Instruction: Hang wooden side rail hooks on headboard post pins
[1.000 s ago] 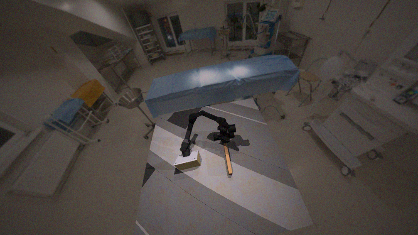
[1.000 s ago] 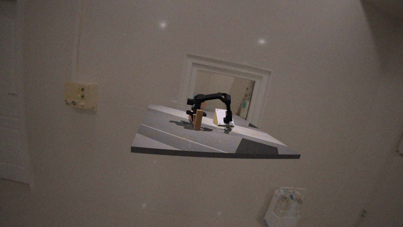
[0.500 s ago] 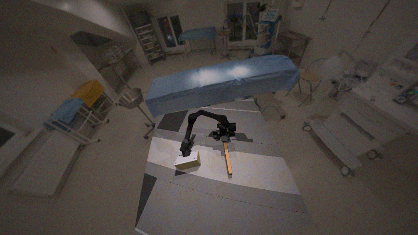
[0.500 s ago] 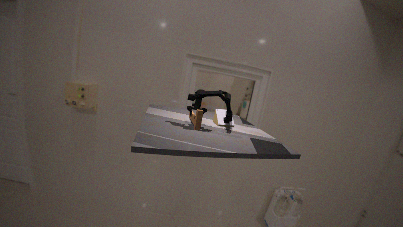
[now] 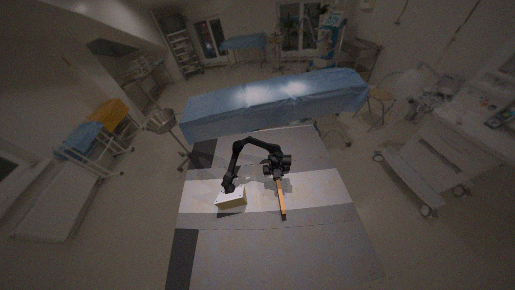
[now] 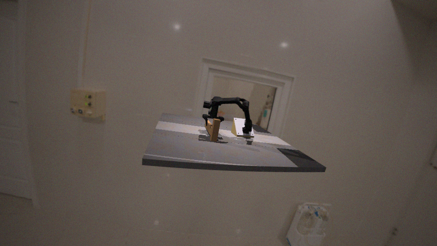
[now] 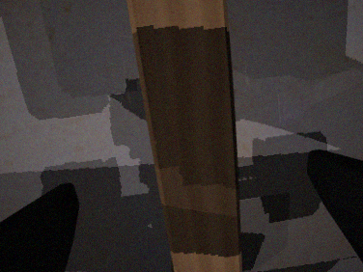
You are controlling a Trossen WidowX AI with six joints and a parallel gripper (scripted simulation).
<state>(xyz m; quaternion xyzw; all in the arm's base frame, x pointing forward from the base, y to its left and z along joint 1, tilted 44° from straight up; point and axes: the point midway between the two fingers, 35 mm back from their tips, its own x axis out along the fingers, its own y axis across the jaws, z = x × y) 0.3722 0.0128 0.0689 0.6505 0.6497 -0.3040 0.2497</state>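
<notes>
Claw (image 5: 276, 175) spread wide, gripping nothing, hovering right over the rail (image 5: 280, 196). Rail leaning up against the post (image 6: 215, 130), far end down on the tabletop (image 6: 183, 149). Hooks and pins hidden, so can't confirm seating.

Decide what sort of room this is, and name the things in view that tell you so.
Probably a hospital operating room: a long table under a blue drape, a metal basin on a stand, and wheeled trolleys around the robot's table.
</notes>
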